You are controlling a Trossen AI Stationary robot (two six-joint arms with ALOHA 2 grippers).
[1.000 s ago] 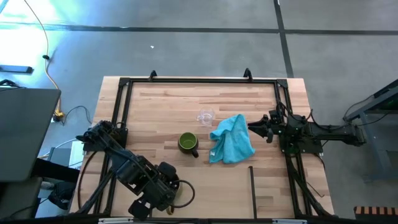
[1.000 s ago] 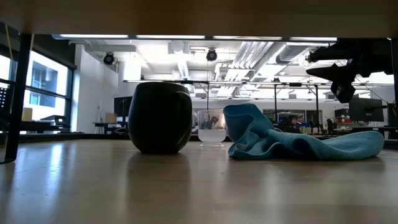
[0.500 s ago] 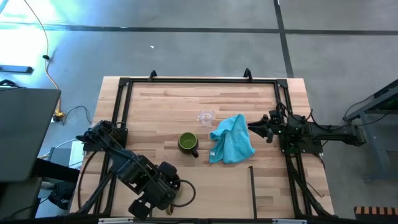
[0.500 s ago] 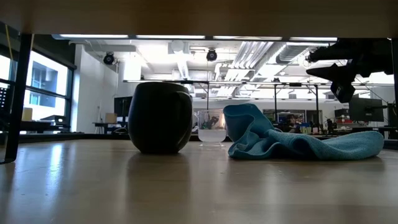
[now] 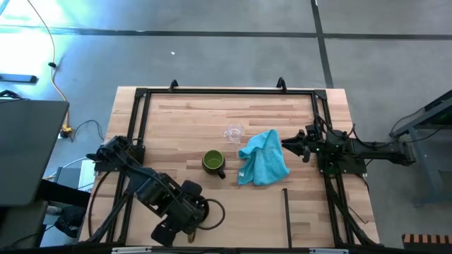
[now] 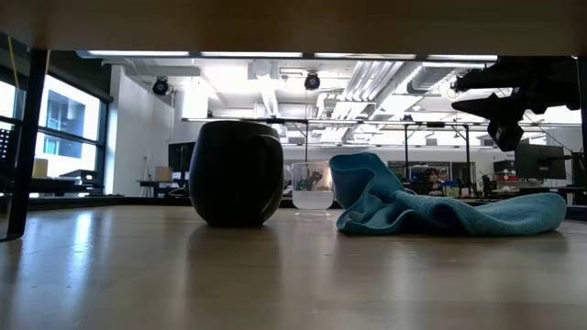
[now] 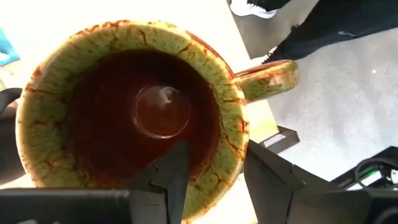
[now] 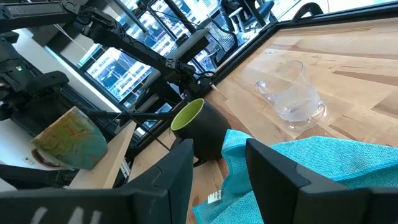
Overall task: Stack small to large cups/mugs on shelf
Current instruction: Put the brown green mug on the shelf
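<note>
Our left gripper point(image 7: 211, 177) straddles the brown mug's point(image 7: 134, 106) rim, one finger inside and one outside, a loosening pinch grip for placing it. Our right gripper point(image 8: 217, 171) waits open above the turquoise cloth point(image 5: 263, 166).

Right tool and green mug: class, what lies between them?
The turquoise cloth lies between the right tool and the green mug, clearest in the high view.

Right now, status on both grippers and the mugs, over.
Left gripper astride the brown mug's rim at the table's near-left edge. Right gripper open, idle beside the turquoise cloth. Green mug and glass cup mid-table, untouched.
</note>
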